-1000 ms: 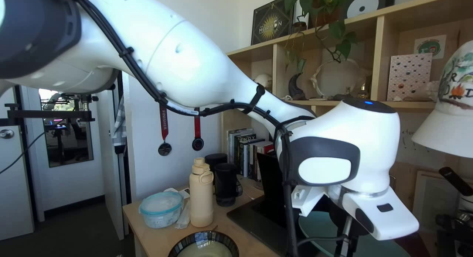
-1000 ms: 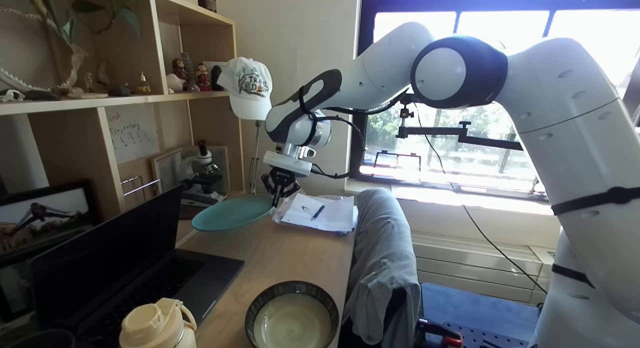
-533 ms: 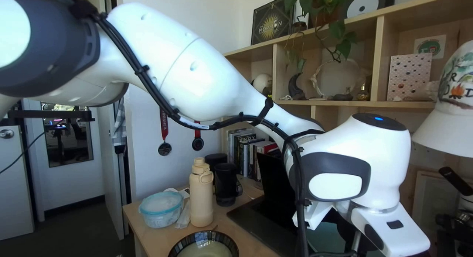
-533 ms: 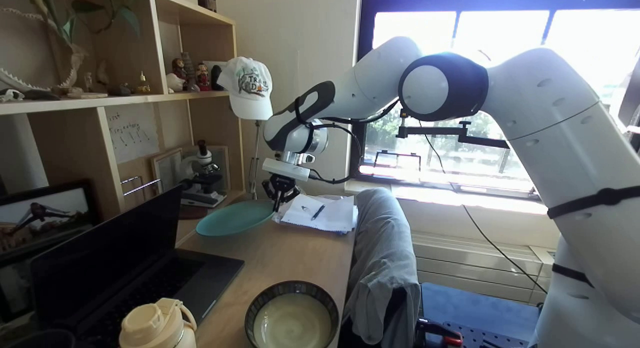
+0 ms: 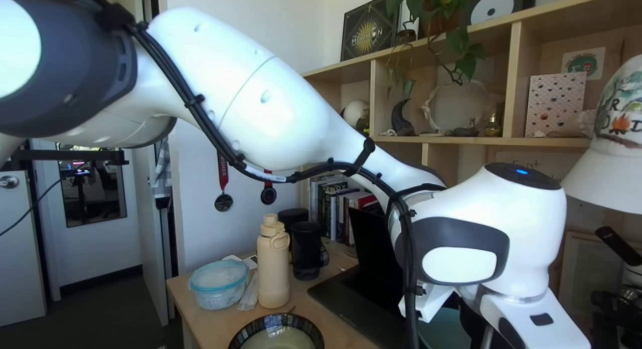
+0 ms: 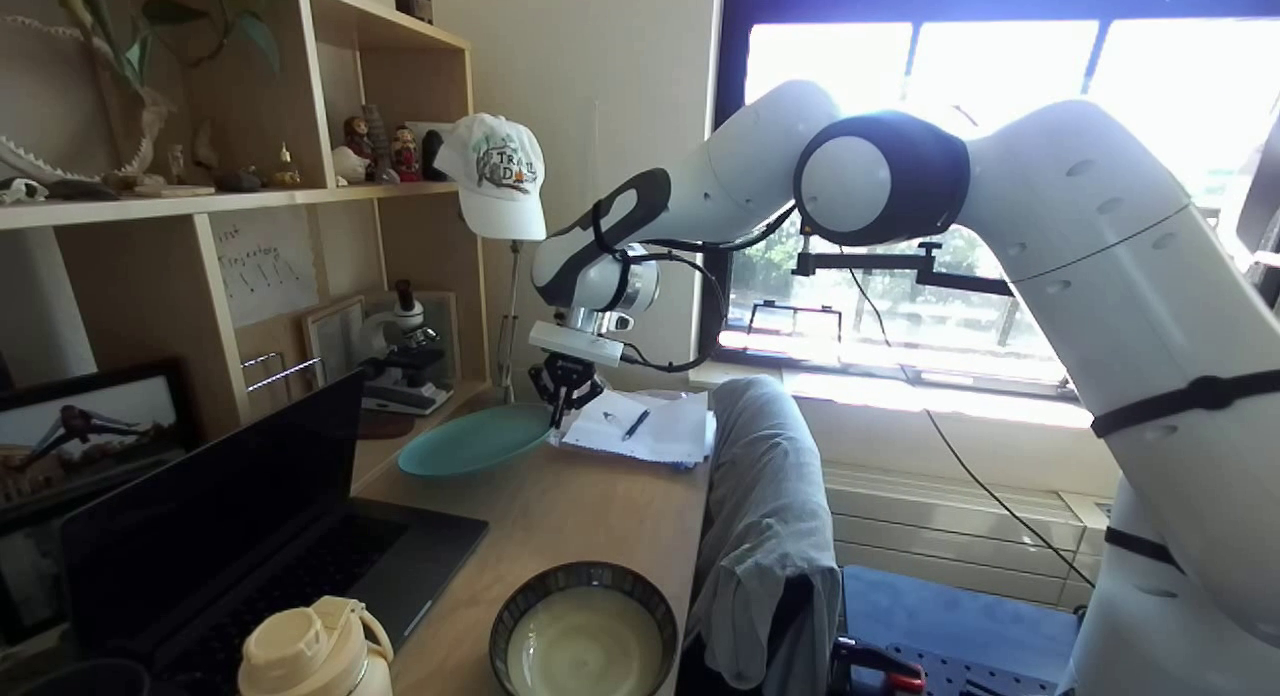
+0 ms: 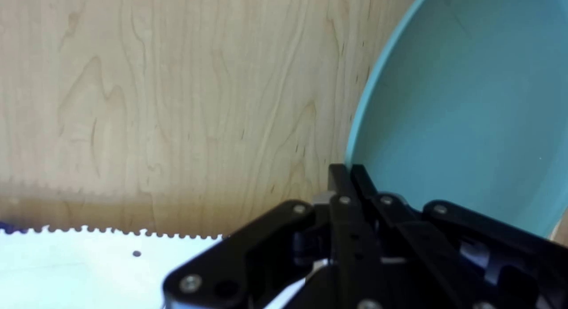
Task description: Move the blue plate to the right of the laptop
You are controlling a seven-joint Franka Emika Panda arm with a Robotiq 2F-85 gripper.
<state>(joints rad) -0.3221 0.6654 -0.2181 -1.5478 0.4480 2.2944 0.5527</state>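
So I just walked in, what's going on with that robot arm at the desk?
A robot arm has hold of the blue plate, its fingers shut on the rim. The plate is tilted, past the laptop on what would be your right if you faced its screen, with papers close by. I can't tell whether the plate's lower edge touches the desk, but it hasn't been let go.

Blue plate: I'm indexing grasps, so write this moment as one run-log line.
gripper: shut on blue plate, at rim | plate position: right of laptop | contact with desk: unclear | release: not yet done
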